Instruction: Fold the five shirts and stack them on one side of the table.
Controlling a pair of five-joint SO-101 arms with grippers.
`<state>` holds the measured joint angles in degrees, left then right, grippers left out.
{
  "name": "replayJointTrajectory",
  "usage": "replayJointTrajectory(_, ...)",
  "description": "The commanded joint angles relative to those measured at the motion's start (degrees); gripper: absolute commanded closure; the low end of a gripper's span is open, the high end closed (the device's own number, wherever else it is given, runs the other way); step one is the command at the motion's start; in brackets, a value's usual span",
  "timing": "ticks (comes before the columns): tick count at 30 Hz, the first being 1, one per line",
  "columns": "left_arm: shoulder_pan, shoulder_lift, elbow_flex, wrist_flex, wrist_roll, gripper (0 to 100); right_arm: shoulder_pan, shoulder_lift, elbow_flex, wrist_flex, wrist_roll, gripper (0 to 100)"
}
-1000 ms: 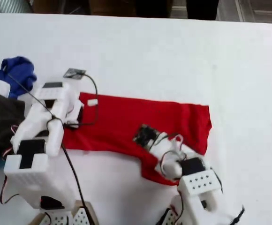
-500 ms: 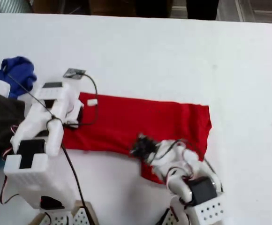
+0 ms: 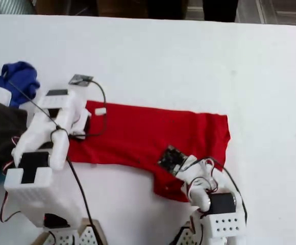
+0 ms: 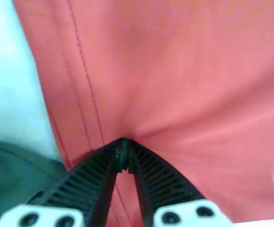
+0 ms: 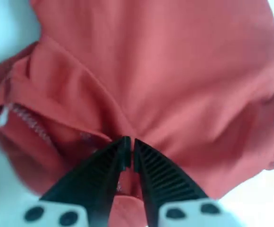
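Starting at the left edge of the surface (image 3: 189, 61): a heap of other shirts (image 3: 2, 122) (blue, white, dark, teal) lies crumpled there, not yet folded, close to the left arm (image 3: 46, 138). The left claw (image 4: 122, 156) is closed, its tips pinching a small ridge of the red shirt (image 3: 148, 132) near the stitched left end; the cloth puckers toward the tips. No change on this side vs. 1 s ago, the arm kept its place.

The red shirt lies stretched as a long band across the middle of the surface, w/ a lower flap hanging toward the near edge.

The right claw (image 5: 129, 149) is also closed on red cloth, just beside a doubled-over part of it. This one did move: it slid first a bit left & toward the near edge, then went back right, while the shirt outline almost did not follow. I judge it was looking for a better grip pt, so the fold has not really begun. The task is early: shirt 1 of 5, no stack yet.
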<state>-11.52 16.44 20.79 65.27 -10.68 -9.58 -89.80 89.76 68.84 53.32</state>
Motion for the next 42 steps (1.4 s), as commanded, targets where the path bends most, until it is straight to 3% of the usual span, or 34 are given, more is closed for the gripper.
replayJointTrajectory(1,-2.1,0.0,0.0,-2.0,0.0,97,-4.5,-0.8,-7.7,8.4,0.4,97.8)
replayJointTrajectory(8,-2.1,0.0,0.2,-2.0,0.1,97,-11.9,-0.8,-10.3,9.2,0.3,97.8)
replayJointTrajectory(12,-2.1,0.0,0.2,-2.0,0.1,97,-2.0,-0.2,-11.3,-6.4,-1.5,97.8)
replayJointTrajectory(15,-2.1,0.0,0.1,-2.0,0.1,97,8.5,-0.2,-7.8,-21.6,-12.0,97.8)
replayJointTrajectory(17,-1.9,0.0,0.1,-2.0,0.1,97,9.8,-0.2,-4.5,-26.9,-15.6,97.8)
replayJointTrajectory(23,-1.9,0.0,0.1,-2.0,0.1,97,10.7,-0.2,0.9,-34.5,-16.3,97.8)
replayJointTrajectory(26,-1.9,0.0,0.1,-2.0,0.1,97,13.3,0.4,0.4,-32.8,-19.1,97.8)
replayJointTrajectory(30,-1.9,0.0,0.1,-2.0,0.1,97,15.3,7.7,-9.9,-22.7,-26.3,97.8)
replayJointTrajectory(33,-1.8,0.0,0.1,-2.0,0.1,97,14.3,18.3,-21.5,-18.2,-30.7,97.8)
replayJointTrajectory(42,-1.8,0.0,0.2,-2.0,0.1,97,13.3,58.1,-43.1,-18.0,-34.6,97.8)
